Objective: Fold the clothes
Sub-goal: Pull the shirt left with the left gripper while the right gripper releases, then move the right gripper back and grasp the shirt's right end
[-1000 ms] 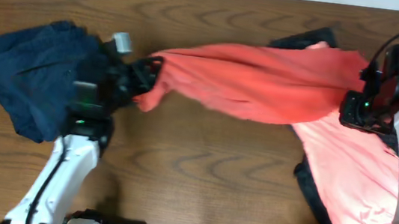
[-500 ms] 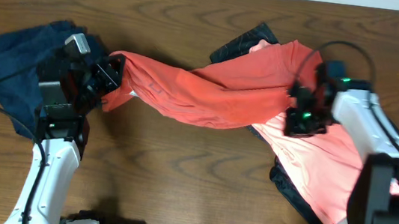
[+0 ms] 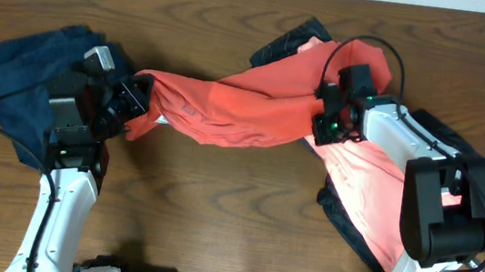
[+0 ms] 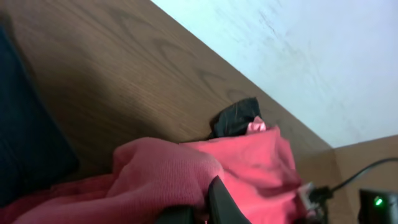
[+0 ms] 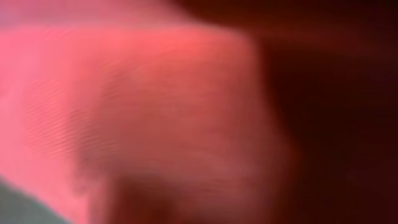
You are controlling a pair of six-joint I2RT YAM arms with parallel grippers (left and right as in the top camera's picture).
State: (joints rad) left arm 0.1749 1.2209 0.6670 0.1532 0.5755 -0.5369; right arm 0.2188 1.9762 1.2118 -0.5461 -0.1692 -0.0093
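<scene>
A coral-red garment [image 3: 245, 109] stretches across the table between both grippers and spreads out at the right [image 3: 381, 207]. My left gripper [image 3: 136, 101] is shut on its left end, seen in the left wrist view [image 4: 205, 202] with red cloth [image 4: 168, 174] bunched in the jaws. My right gripper [image 3: 322, 122] is pressed into the cloth near the middle. The right wrist view shows only blurred red cloth [image 5: 155, 112], and the fingers are hidden.
A dark navy garment [image 3: 24, 84] lies crumpled at the left, under my left arm. Another dark garment [image 3: 284, 49] lies under the red one, showing at the back and along the right front [image 3: 351, 226]. The wooden table [image 3: 215, 215] is around them.
My right gripper has moved left with the red cloth, shortening and slackening the stretched span. My left gripper has shifted left and now holds nearly still.
</scene>
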